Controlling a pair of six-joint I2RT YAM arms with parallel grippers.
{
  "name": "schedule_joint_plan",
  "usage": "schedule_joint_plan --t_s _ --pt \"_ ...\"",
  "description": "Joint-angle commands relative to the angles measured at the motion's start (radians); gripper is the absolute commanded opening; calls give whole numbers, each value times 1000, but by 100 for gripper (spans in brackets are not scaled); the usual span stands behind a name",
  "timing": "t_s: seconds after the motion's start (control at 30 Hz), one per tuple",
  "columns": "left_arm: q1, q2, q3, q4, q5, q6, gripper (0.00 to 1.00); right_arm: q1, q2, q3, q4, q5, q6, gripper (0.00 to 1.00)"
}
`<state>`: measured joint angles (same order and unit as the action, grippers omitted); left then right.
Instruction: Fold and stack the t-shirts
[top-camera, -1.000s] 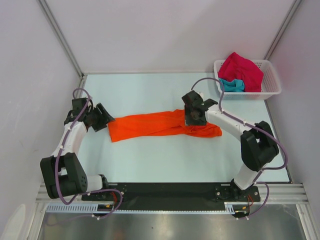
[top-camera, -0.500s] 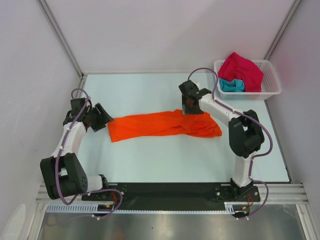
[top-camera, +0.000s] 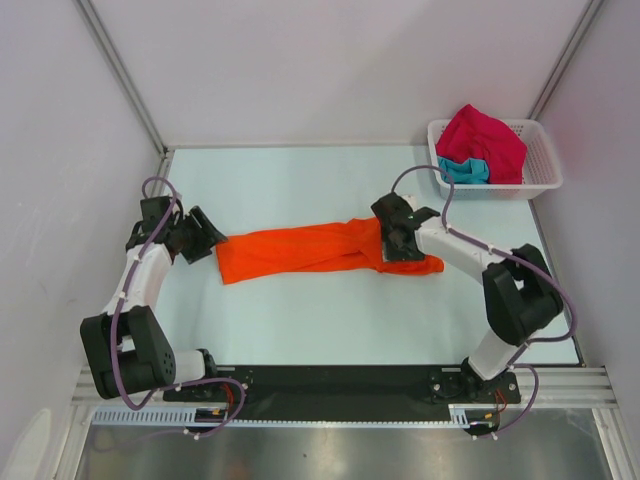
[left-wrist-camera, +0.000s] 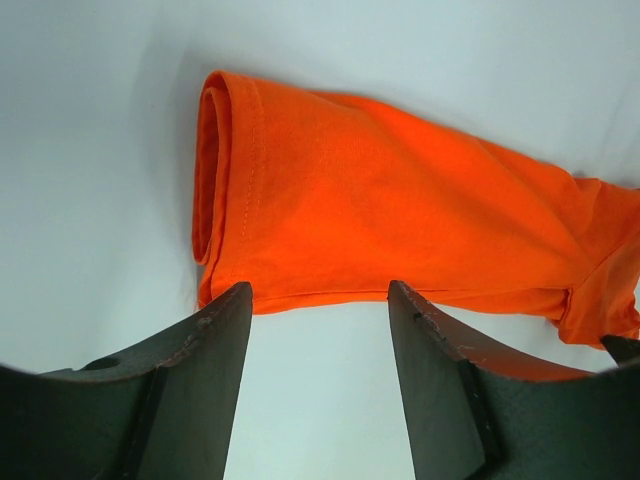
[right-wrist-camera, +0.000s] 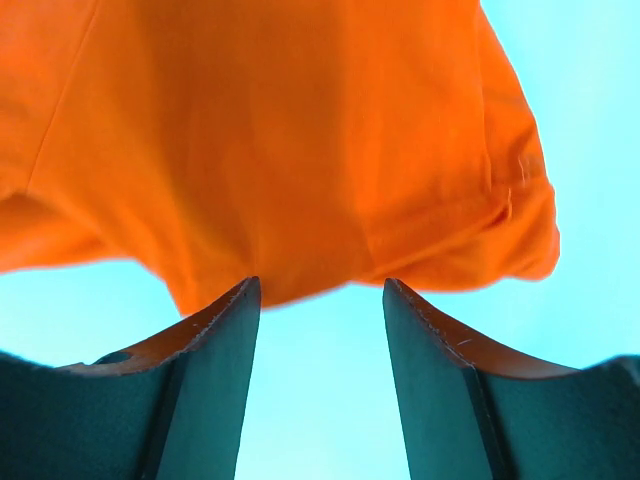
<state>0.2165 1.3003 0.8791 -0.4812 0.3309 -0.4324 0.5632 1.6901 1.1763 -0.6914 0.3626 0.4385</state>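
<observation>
At the near edge a flat black rail (top-camera: 330, 380) carries both arm bases. Beyond it lies the table (top-camera: 300, 315), a smooth, pale mint surface with a matte finish.

The left gripper (top-camera: 208, 236) hovers above the table's left side, pointing right toward the orange t-shirt (top-camera: 300, 250). In the left wrist view its two dark, scuffed fingers (left-wrist-camera: 195, 400) stand well apart, with only bare table between them. They hold nothing, and the tips stop just short of the cloth's near edge. From there the orange t-shirt (left-wrist-camera: 400, 230) is soft knit, folded into a long band. Its left end is rounded over in a thick doubled roll with a line of hem stitching running along it.

In the top view that band lies across the middle of the table, running left to right, smoother at the left and bunched and twisted toward the right. The right gripper (top-camera: 397, 238) hangs over the bunched end. In the right wrist view its fingers (right-wrist-camera: 200, 400) are likewise spread wide and grip nothing. The rumpled orange t-shirt (right-wrist-camera: 290, 140), creased and with a seamed, puckered edge at the right, lies just past their tips.

In the far right corner stands a white plastic lattice basket (top-camera: 546, 168), rectangular with rounded corners. A crimson-pink t-shirt (top-camera: 487, 140) is heaped in it above the rim, and a teal t-shirt (top-camera: 462, 171) is tucked beneath it at the near-left side.
</observation>
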Motion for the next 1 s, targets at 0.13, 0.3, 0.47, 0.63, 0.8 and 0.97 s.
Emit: schedule_joint_plan --t_s 0.13,0.3,0.47,0.63,0.8,0.97 --pt "9 -12 -5 27 39 14 62 37 -130 -52 -8 45 72 57" --pt "7 -6 15 29 22 3 62 15 -73 38 -17 56 42 58" --pt "14 89 141 1 -7 -29 63 -26 -58 98 3 -19 31 59" --pt "23 236 207 13 -9 -94 64 -26 -96 112 -13 -33 29 61" --pt "30 365 224 -26 -102 -129 65 -29 -151 76 -25 -34 23 62" --pt "37 422 210 -43 -141 -166 64 -36 -194 34 -26 -51 19 63"
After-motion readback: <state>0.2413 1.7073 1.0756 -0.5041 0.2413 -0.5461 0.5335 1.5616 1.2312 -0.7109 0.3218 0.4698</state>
